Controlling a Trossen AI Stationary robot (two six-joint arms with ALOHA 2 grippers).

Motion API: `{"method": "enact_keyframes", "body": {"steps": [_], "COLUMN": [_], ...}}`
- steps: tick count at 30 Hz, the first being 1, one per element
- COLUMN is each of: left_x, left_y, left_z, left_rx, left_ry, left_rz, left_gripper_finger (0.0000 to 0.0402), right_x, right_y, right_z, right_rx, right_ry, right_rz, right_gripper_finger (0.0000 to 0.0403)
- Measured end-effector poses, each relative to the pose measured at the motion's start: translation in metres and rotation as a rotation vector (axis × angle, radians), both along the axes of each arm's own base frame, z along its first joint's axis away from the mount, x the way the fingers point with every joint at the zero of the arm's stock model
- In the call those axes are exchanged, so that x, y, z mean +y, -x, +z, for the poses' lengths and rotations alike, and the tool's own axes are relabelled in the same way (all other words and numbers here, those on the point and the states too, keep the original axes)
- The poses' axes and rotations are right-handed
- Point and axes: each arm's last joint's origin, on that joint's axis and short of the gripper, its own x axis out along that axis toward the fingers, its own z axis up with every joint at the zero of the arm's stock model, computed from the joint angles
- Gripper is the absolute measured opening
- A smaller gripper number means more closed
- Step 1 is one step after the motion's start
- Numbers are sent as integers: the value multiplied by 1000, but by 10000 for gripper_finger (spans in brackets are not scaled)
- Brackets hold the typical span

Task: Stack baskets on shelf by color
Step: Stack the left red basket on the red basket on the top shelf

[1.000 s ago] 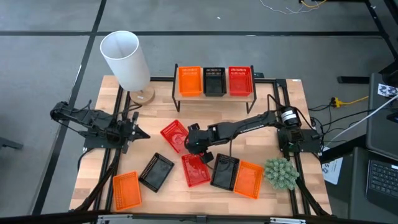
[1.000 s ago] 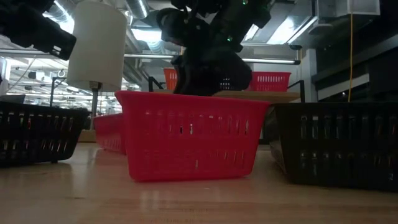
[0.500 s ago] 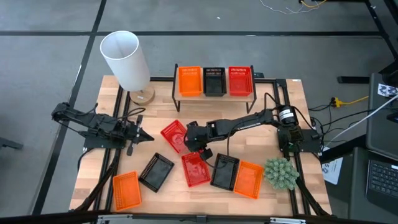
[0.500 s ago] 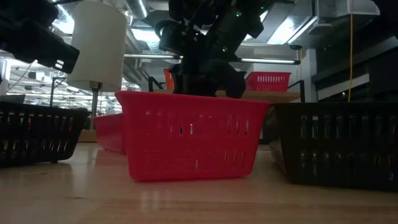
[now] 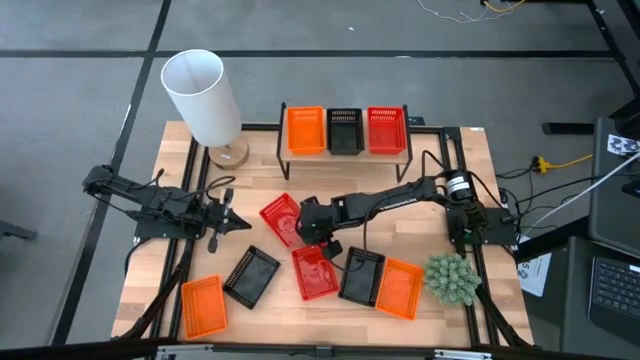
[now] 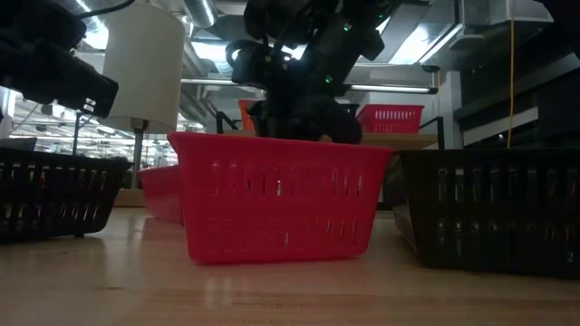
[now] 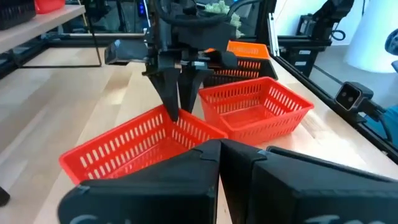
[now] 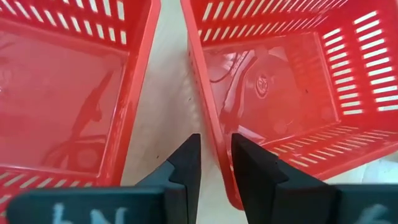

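Observation:
The shelf at the table's far edge holds one orange, one black and one red basket. Two red baskets, two black ones and two orange ones sit on the tabletop. My right gripper points down between the two red baskets, slightly open, astride a wall of the farther red basket. My left gripper is shut and empty, just left of that basket. My right gripper comes from above, pointing down, with one finger inside and one finger outside the farther red basket's side wall, near a corner. Whether the fingers touch the wall I cannot tell. The basket rests flat on the table.
A white-shaded lamp stands at the far left corner. A green plant stands at the near right. In the low view the nearer red basket hides my right gripper's fingertips. Bare wood lies between the shelf and the loose baskets.
My right gripper has come down a little between the two red baskets. My left gripper has moved toward the table's right, closer to the farther red basket. The baskets have stayed in place.

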Motion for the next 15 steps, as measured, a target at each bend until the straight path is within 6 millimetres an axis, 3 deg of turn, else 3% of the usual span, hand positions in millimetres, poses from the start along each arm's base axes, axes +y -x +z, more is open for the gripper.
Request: {"method": "enact_keyframes", "body": {"steps": [4, 9, 15], "left_x": [0, 0, 0], "left_y": [0, 0, 0], "left_z": [0, 0, 0], "left_rx": [0, 3, 5], "left_ry": [1, 11, 21], "left_rz": [1, 8, 14], "left_gripper_finger": [0, 0, 0], "right_x": [0, 0, 3], "right_y": [1, 1, 0], "right_z": [-1, -1, 0], "right_rx": [11, 17, 0], "right_ry": [-18, -25, -27], "right_rz": [-30, -48, -41], "right_gripper_finger": [74, 12, 6]}}
